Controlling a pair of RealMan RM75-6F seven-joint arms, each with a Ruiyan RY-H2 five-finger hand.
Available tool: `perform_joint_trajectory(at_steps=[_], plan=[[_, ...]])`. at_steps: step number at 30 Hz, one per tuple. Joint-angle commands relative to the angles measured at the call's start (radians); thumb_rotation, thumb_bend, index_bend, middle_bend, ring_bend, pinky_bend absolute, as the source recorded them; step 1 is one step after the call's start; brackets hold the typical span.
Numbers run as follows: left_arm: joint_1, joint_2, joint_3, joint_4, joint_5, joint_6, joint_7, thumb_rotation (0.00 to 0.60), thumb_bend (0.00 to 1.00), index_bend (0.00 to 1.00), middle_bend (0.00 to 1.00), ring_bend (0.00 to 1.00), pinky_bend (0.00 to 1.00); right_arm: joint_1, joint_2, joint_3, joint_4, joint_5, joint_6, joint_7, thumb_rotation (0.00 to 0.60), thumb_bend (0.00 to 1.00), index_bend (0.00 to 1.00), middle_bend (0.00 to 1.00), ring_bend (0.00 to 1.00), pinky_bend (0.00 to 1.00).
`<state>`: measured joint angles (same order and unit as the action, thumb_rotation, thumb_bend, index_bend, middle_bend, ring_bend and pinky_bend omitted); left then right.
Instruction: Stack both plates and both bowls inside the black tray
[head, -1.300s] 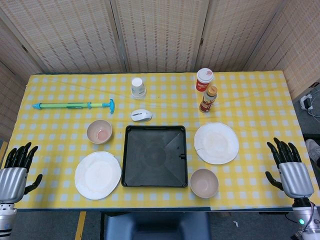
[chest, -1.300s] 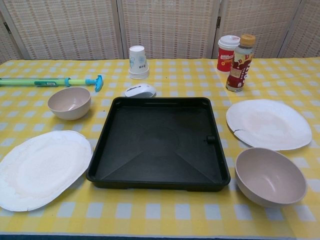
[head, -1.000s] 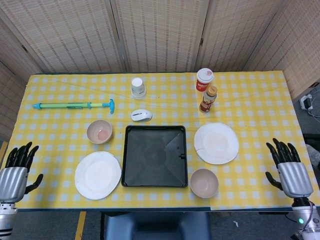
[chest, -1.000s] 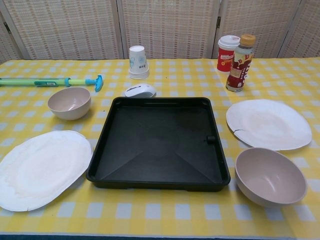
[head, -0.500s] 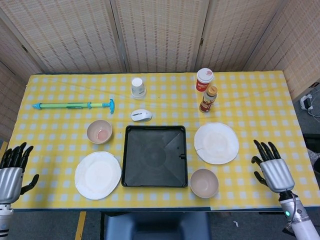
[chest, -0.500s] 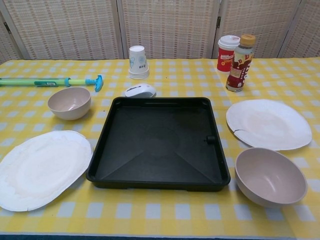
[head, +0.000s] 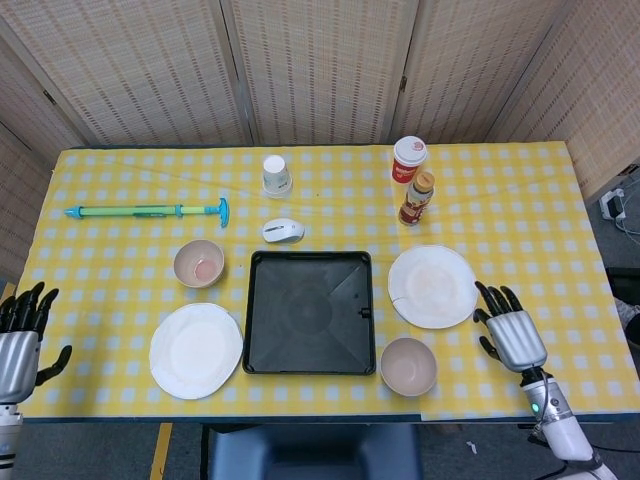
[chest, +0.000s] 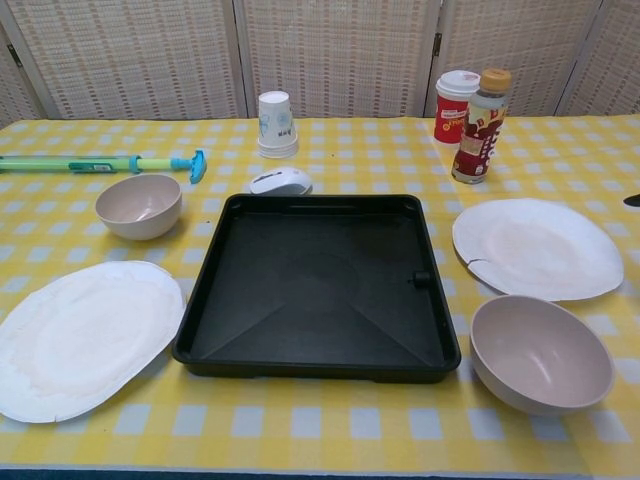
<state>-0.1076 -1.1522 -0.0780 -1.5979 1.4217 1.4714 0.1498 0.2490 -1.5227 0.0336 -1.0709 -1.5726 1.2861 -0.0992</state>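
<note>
The black tray (head: 309, 311) (chest: 318, 284) lies empty at the table's front middle. One white plate (head: 196, 350) (chest: 78, 336) lies left of it, the other plate (head: 432, 286) (chest: 537, 247) right of it. A beige bowl (head: 199, 263) (chest: 139, 205) stands behind the left plate. A second bowl (head: 408, 366) (chest: 540, 352) stands at the tray's front right corner. My right hand (head: 511, 335) is open over the table, just right of the right plate; only a dark fingertip (chest: 632, 201) shows in the chest view. My left hand (head: 18, 340) is open at the table's left edge.
Behind the tray lie a white computer mouse (head: 283, 231), an upturned paper cup (head: 277, 176) and a green and blue pump (head: 150, 211). A red cup (head: 408, 158) and a bottle (head: 416, 199) stand behind the right plate.
My right hand has moved left from near the table's right edge to beside the right plate. My left hand has drifted slightly left and back. The dishes have not moved.
</note>
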Motion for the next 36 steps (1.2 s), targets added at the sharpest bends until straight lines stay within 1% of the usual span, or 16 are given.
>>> perform_joint_trajectory(at_steps=[1,3,13,22,31,34,36], plan=[[-0.009,0.011,0.013,-0.006,0.003,-0.032,-0.016,0.600,0.36,0.01,0.00,0.00,0.00,0.018,-0.041,0.010,0.058,0.015,-0.017,0.005,0.600,0.34,0.47,0.10,0.15,0.20],[-0.012,0.011,0.012,-0.005,0.000,-0.038,-0.013,0.600,0.36,0.01,0.00,0.00,0.00,0.027,-0.056,0.008,0.079,0.016,-0.031,0.015,0.600,0.34,0.47,0.11,0.15,0.22],[-0.016,0.013,0.010,-0.005,-0.008,-0.045,-0.016,0.600,0.36,0.02,0.00,0.00,0.00,0.065,-0.139,0.003,0.193,0.011,-0.052,0.082,0.600,0.34,0.49,0.12,0.16,0.22],[-0.013,0.015,0.011,-0.003,0.002,-0.031,-0.025,0.600,0.36,0.01,0.00,0.00,0.00,0.092,-0.186,-0.001,0.272,0.004,-0.053,0.126,0.600,0.34,0.53,0.14,0.19,0.22],[-0.008,0.003,0.008,0.002,0.004,-0.009,-0.001,0.600,0.36,0.00,0.00,0.00,0.00,0.126,-0.228,0.001,0.338,0.002,-0.068,0.157,0.600,0.34,0.57,0.16,0.20,0.23],[-0.007,-0.002,0.007,0.006,0.009,-0.002,0.001,0.600,0.36,0.00,0.00,0.00,0.00,0.137,-0.241,0.001,0.360,0.001,-0.067,0.169,0.600,0.38,0.59,0.17,0.20,0.24],[-0.007,-0.002,0.008,0.008,0.012,-0.002,-0.001,0.600,0.36,0.00,0.00,0.00,0.00,0.142,-0.247,0.000,0.373,-0.003,-0.061,0.174,0.600,0.44,0.62,0.18,0.21,0.25]])
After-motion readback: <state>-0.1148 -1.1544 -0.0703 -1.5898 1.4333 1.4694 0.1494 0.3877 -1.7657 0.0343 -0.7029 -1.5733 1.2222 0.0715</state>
